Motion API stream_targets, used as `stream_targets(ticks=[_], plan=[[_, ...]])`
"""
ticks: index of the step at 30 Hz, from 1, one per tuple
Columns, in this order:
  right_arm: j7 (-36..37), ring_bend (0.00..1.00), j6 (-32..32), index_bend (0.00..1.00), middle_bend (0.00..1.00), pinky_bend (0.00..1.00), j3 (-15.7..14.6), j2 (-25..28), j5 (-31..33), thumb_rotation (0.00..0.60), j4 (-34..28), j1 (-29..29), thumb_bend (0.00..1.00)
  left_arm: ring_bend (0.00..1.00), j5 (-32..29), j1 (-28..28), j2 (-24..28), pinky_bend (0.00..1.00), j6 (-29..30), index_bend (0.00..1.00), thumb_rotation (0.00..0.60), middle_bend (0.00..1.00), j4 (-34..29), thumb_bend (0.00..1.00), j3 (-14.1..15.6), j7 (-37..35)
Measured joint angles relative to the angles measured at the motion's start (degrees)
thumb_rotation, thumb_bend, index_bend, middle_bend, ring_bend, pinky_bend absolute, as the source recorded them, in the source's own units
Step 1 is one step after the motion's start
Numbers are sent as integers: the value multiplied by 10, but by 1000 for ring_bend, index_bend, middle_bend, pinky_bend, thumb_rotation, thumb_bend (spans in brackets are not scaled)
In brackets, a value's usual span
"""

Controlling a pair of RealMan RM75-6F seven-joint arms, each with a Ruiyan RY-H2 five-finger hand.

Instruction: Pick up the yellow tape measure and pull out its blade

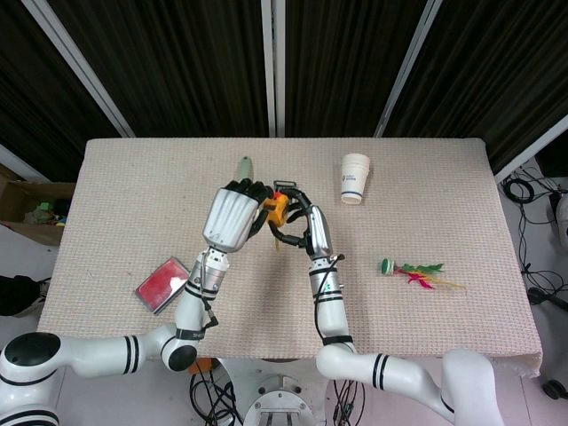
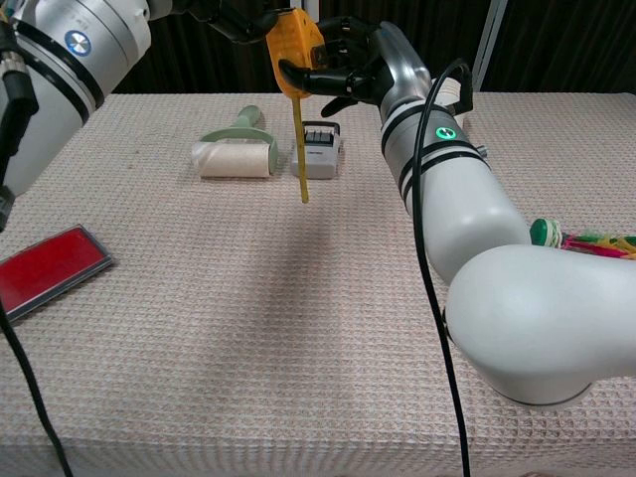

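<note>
The pale green lint roller [image 2: 237, 150] lies on the beige woven table [image 2: 298, 348], just left of the small grey box [image 2: 318, 156]; the flat red case [image 2: 45, 268] lies well apart, nearer the front left edge.

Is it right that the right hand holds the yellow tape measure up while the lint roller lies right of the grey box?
Not quite: the chest view shows the lint roller left of the grey box. The right hand does hold the tape measure up.

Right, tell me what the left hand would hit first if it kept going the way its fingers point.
The left hand reaches rightward toward the yellow tape measure held by the right hand, so it would likely meet the tape measure case first. Depth between them is unclear.
</note>
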Motion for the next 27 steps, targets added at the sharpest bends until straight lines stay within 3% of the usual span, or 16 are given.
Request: stream_targets(ticks=[27], plan=[[9, 660, -3, 916, 748, 539, -2, 5, -7, 600, 1, -6, 327, 556, 27, -4, -17, 691, 41, 596, 600, 610, 34, 419, -4, -22]])
